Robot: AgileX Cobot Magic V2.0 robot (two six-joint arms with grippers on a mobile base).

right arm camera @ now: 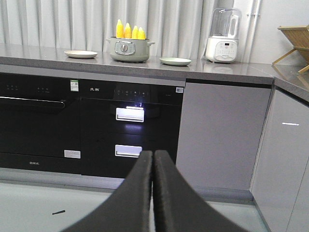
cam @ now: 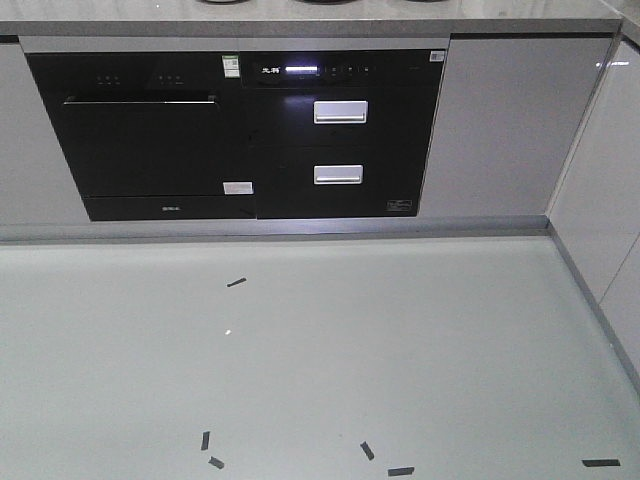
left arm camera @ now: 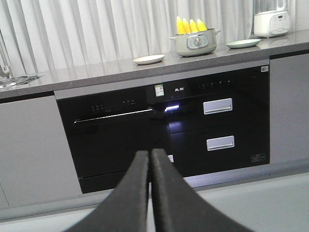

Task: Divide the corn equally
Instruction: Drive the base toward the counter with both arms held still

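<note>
Nothing is shared out yet: four corn cobs stand in the pot on the surface between two bare plates, while the left hand and right hand are pinched together, holding nothing.

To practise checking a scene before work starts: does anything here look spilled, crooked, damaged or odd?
Nothing spilled or damaged. The corn stands upright in the pot, between two plates. Only short black strips lie scattered at odd angles on the floor.
</note>
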